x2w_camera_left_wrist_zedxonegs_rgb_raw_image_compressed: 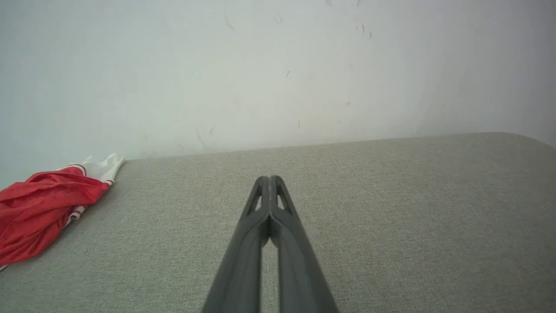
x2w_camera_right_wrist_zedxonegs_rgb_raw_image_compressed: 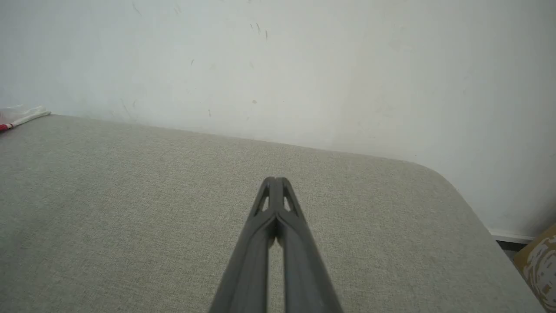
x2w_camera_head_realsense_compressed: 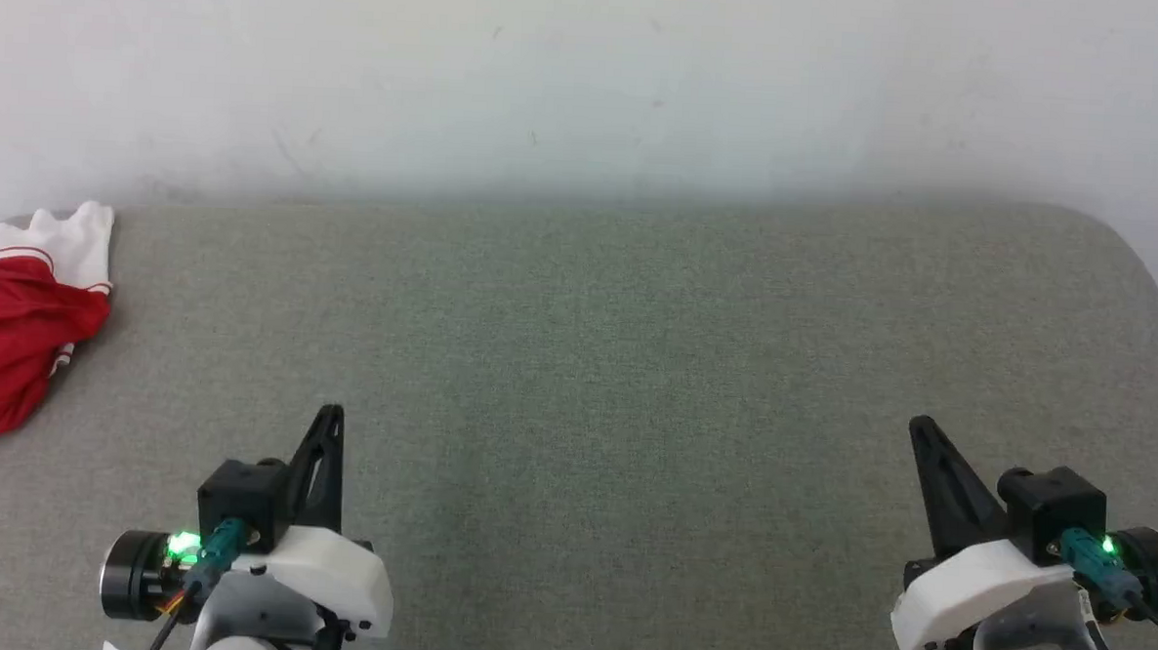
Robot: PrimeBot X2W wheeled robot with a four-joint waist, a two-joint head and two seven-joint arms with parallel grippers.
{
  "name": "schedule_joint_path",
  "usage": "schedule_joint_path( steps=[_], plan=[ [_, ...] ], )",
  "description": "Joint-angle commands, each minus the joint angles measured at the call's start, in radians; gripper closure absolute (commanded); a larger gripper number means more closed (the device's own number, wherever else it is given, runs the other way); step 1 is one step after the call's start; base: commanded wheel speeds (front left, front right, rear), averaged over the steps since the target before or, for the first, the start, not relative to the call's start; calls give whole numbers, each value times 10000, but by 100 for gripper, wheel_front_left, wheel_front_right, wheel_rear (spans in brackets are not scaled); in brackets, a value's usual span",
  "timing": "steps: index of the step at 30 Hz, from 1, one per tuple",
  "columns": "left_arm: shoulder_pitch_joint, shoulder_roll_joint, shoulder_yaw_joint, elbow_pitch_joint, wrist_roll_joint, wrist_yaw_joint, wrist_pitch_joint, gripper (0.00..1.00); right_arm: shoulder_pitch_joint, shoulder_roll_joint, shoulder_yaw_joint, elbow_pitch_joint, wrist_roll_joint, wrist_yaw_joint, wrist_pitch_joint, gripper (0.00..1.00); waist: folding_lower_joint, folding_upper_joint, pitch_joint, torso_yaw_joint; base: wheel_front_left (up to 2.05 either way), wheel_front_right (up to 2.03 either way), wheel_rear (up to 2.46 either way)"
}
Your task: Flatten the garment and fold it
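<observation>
- Left gripper [x2w_camera_head_realsense_compressed: 331, 418]: the two dark fingers are pressed together along their length, tips meeting, and they hold nothing. It hovers over the near left of the padded surface [x2w_camera_head_realsense_compressed: 616, 366], tips pointing toward the far wall [x2w_camera_head_realsense_compressed: 590, 71].
- Right gripper [x2w_camera_head_realsense_compressed: 920, 425]: its fingers are likewise closed tip to tip and empty. It sits over the near right of the surface, well apart from the left gripper.
- Wrists: behind each pair of fingers are a white shell and a black housing, and a green lamp [x2w_camera_head_realsense_compressed: 181, 544] is lit on each.
- Ground ahead: bare grey-green woven fabric runs from both sets of fingertips to the far edge. Nothing lies between the two grippers or in front of either.
- The garment [x2w_camera_head_realsense_compressed: 7, 339]: a crumpled red heap with a white sleeve and red-and-white striped trim lies at the far left corner, well apart from the left gripper and cut off by the left edge of the head view. No lettering can be read on the visible folds.
- Edges: the far edge of the surface butts against the plain, scuffed white wall, and its far right corner is rounded.
- Beyond that corner, in the right wrist view: a strip of skirting [x2w_camera_right_wrist_zedxonegs_rgb_raw_image_compressed: 508, 237] and a brown carton [x2w_camera_right_wrist_zedxonegs_rgb_raw_image_compressed: 538, 265], whose pale print is too blurred to read.
</observation>
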Motion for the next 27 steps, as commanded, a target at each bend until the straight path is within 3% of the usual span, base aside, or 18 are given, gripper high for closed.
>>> schedule_joint_path(
  steps=[1,27],
  plan=[
    [50,-45,32,-58,64,68,1,100,-60,42,-24,-66,-80,-21,7,100,0,0,0,0,0,0,0],
    [50,-45,32,-58,64,68,1,100,-60,42,-24,-66,-80,-21,7,100,0,0,0,0,0,0,0]
  ],
)
